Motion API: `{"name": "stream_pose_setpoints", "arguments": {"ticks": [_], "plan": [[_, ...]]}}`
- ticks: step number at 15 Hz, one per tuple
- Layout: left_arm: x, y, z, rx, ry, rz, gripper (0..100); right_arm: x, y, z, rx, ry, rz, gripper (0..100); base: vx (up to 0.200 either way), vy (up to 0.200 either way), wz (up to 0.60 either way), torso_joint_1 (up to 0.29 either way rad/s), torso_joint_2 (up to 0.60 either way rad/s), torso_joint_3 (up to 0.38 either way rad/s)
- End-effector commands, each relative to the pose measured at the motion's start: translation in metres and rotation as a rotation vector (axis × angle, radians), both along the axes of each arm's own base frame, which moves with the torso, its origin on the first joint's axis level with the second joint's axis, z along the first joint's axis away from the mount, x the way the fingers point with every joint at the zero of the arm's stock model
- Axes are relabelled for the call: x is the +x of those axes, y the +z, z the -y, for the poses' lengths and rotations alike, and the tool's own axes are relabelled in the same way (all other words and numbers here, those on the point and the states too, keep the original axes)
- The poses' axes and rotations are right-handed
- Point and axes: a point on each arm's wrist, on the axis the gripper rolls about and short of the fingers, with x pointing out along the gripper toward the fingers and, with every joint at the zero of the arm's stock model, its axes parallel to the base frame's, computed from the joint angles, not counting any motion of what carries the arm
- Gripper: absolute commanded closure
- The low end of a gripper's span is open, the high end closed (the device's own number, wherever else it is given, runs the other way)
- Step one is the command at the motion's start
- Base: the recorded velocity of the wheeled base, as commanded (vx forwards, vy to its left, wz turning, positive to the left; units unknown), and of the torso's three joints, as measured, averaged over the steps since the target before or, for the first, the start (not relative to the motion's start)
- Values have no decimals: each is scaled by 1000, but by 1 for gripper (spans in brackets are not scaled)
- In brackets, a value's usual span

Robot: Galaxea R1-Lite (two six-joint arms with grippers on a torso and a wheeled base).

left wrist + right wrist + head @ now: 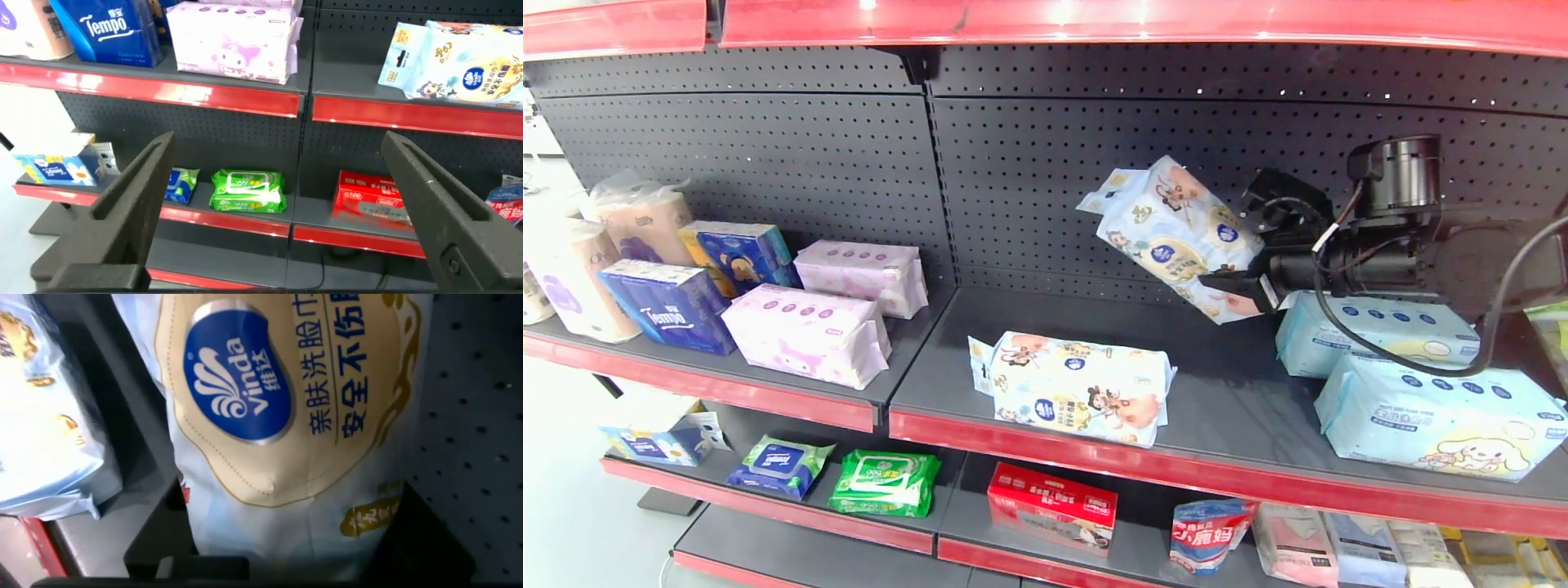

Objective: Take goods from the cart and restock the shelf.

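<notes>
Above the shelf, the right gripper clamps a tilted tissue pack, the left gripper gapes empty; placing seems in hand, calling for lowering it flat behind the matching pack.

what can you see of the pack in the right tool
The pack is a soft bundle in glossy plastic wrap, white and pale blue with cartoon figures and a round blue logo. It hangs tilted above the shelf, close to the pegboard back, its flat hang tab uppermost. The right tool is shut on its lower end; nothing else seems to touch it.
</notes>
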Motion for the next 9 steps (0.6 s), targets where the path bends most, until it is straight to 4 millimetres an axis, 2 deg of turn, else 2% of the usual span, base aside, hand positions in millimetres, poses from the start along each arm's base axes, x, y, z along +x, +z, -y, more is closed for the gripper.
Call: {"name": "stream_pose_setpoints", "arguments": {"ticks": [1,3,6,9], "plan": [[0,0,0,0,1,0,0,11,-22,-4,-13,15,-57,100,0,0,0,0,0,0],[0,0,0,0,1,0,0,15,-29,-7,12,82,-80,100,0,0,0,0,0,0],[0,0,0,0,1,0,0,20,-31,5,23,56,-87,100,0,0,0,0,0,0],[0,0,0,0,1,0,0,28,-35,8,34,39,-96,100,0,0,0,0,0,0]]}}
